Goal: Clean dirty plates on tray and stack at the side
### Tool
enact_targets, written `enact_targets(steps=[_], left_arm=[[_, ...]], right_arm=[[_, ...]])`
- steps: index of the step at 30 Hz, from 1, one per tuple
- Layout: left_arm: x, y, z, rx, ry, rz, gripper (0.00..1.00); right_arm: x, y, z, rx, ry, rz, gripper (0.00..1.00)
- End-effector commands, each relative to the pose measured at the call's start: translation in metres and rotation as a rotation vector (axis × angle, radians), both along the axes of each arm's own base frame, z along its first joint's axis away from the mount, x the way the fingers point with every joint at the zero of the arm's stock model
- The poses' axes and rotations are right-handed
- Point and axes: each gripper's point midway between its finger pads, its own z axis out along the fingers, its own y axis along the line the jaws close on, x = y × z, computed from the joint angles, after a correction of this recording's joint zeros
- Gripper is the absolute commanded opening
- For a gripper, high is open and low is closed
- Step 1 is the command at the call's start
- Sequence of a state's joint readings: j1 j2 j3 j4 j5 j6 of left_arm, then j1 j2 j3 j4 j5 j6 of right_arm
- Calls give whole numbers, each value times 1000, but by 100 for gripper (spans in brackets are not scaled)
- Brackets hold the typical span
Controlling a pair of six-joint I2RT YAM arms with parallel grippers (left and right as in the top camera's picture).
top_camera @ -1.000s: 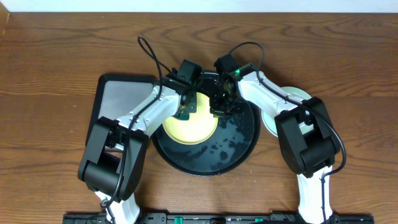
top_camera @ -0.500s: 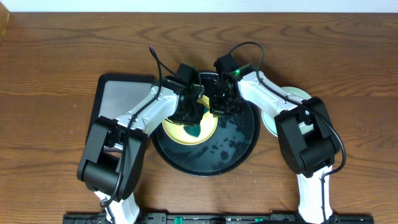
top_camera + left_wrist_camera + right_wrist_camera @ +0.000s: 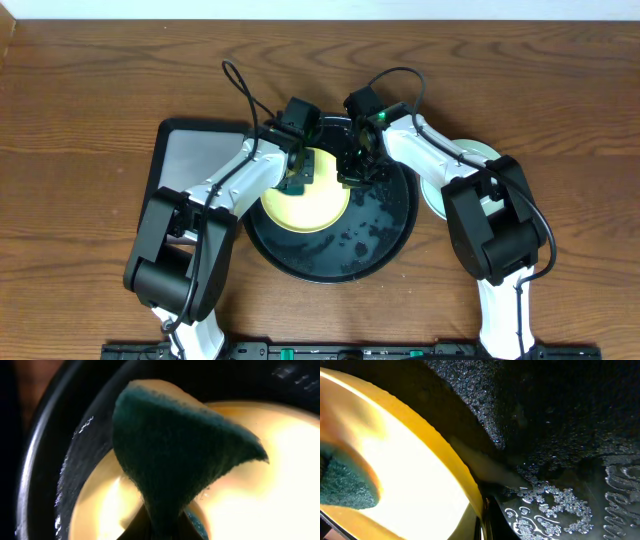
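Yellow plate (image 3: 312,207) on wet black tray (image 3: 383,240), brown wooden table (image 3: 80,90)

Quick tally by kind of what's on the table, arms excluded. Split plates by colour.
Yellow plate: 1
Pale green plate: 1 seen, partly hidden; can't tell if more are stacked
Round black tray: 1
Rectangular grey tray: 1
Sponge: 1
Total: 5 seen
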State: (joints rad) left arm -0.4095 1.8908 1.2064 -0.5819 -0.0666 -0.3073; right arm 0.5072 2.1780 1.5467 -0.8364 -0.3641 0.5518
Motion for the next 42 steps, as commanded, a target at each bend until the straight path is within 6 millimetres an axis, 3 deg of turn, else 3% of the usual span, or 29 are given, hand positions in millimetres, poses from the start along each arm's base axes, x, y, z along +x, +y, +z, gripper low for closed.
enact_targets(steps=[1, 5, 9, 11, 16, 19, 24, 27, 29, 34, 37, 42], left_arm=[[-35, 13, -12, 23, 157, 33, 8], [-74, -14, -11, -138, 341, -69, 8], [-84, -37, -5, -271, 377, -216, 7], [-76, -40, -5, -280, 341, -242, 7], [-21, -36, -6, -189, 101, -260, 8], [8, -14, -4, -44, -19, -195, 7], [21, 27, 3, 143, -101, 24, 8], [11, 33, 1, 151, -73, 109, 8], [-4, 27, -5, 108, 3, 101, 8], [-58, -16, -12, -140, 272, -19, 8], [-78, -42, -5, -296, 362, -126, 8], [-57, -52, -4, -334, 272, -161, 8]], right_arm=[[-12, -6, -38, -78, 56, -2, 1], [-12, -5, -38, -73, 56, -2, 1], [-11, -4, -38, -71, 53, -2, 1], [-12, -4, -38, -68, 55, -1, 1], [-12, -4, -38, -68, 54, 1, 1], [-12, -4, -38, -68, 54, 1, 1], [-12, -4, -38, -68, 54, 1, 1], [-12, -4, -38, -68, 54, 2, 1], [-12, -4, -38, -68, 54, 2, 1], [-12, -4, -38, -68, 54, 1, 1], [-11, -4, -38, -68, 53, 2, 1], [-11, -4, -38, -68, 53, 1, 1]])
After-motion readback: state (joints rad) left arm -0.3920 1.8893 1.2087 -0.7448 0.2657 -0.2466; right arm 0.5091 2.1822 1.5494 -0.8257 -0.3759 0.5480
